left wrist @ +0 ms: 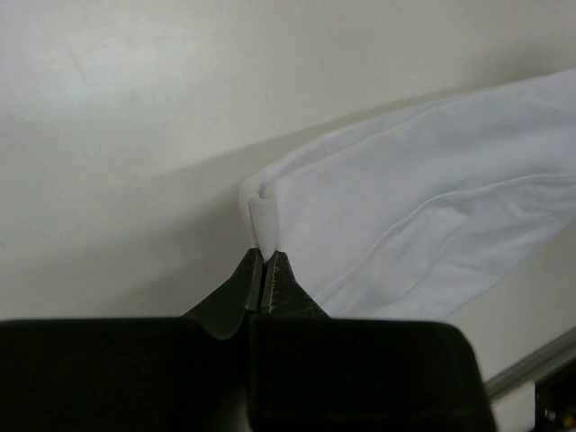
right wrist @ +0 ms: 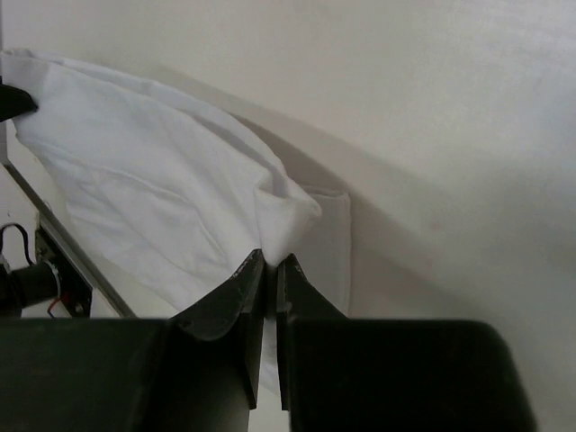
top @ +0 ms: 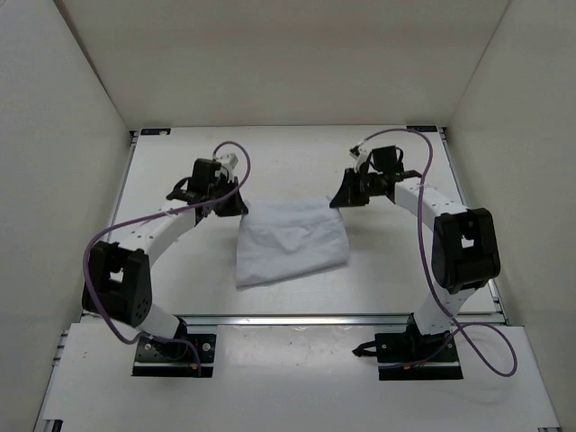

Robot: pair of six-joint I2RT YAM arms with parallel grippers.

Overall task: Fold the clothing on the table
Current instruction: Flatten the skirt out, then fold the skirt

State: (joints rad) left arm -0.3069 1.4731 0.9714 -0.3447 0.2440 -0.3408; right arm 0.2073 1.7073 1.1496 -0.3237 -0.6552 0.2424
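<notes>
The white clothing [top: 290, 241] is held up by its far corners between the two arms, wrinkled and roughly rectangular, with its near edge a little short of the metal rail [top: 333, 318].

The left gripper [top: 238, 209] sits at the garment's far left corner. In the left wrist view its jaws are pressed together on a small folded tab of that corner, which stands just above the fingertips [left wrist: 254, 270].

The right gripper [right wrist: 270, 261] is at the far right corner, its jaws clenched on a bunched point of fabric. From there the cloth spreads away to the left of the fingers.
</notes>
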